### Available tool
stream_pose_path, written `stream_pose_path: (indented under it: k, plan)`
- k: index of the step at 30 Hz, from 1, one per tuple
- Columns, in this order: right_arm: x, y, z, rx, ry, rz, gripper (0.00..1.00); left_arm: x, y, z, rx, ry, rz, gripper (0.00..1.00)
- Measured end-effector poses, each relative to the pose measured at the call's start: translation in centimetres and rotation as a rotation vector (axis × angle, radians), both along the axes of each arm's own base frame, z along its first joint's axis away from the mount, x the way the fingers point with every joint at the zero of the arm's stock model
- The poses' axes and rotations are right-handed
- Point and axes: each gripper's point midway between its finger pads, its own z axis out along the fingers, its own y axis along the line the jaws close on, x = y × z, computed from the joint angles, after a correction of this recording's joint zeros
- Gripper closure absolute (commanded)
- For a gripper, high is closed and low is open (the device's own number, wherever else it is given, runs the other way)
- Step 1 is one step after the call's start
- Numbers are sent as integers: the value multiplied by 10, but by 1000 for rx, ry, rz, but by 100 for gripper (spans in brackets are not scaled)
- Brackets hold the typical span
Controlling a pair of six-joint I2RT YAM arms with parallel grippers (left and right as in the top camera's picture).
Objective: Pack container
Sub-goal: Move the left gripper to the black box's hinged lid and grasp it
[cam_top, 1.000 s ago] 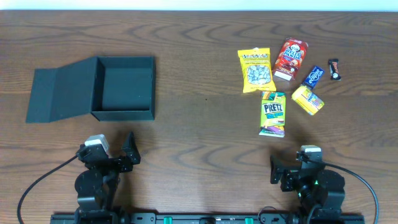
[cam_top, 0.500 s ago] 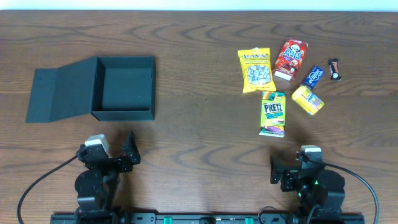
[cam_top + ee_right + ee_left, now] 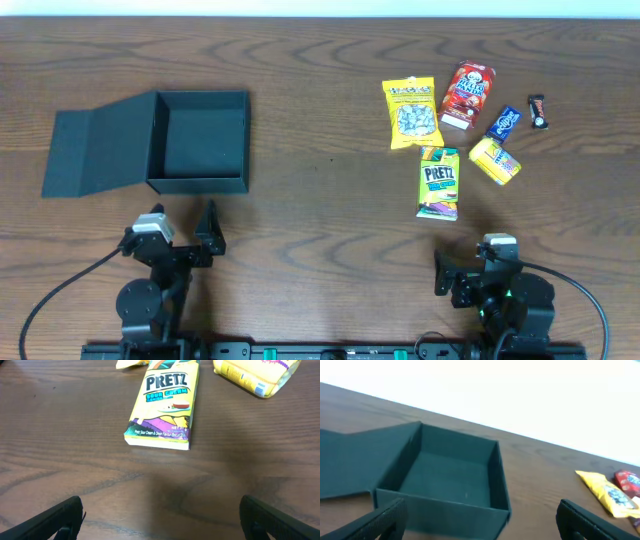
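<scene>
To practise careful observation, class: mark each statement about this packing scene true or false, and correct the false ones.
1. The container has its flap lid open. True.
2. The Pretz box lies inside the container. False: it lies on the table, outside the container, which is empty.
3. The left gripper and right gripper are both open, holding nothing. True.
4. The yellow packet sits beside the flap lid. False: it lies across the table, near the Pretz box.
</scene>
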Motion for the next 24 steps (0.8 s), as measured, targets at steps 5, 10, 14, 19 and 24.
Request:
stream_pose_path:
  k: [5,10,14,19,24]
  plan:
    - [0,0,0,-1,0,0,1,10,8,9,89,85,29,4]
    - [0,0,0,0,-2,1,1,36,15,42,191,132,41,5]
    - [0,0,0,0,-3,0,1,68,18,51,258,217,27,5]
    - [0,0,0,-1,-3,0,1,119,19,49,287,322,-2,5]
    - [0,0,1,0,-3,0,1,168,-1,42,301,382,-65,5]
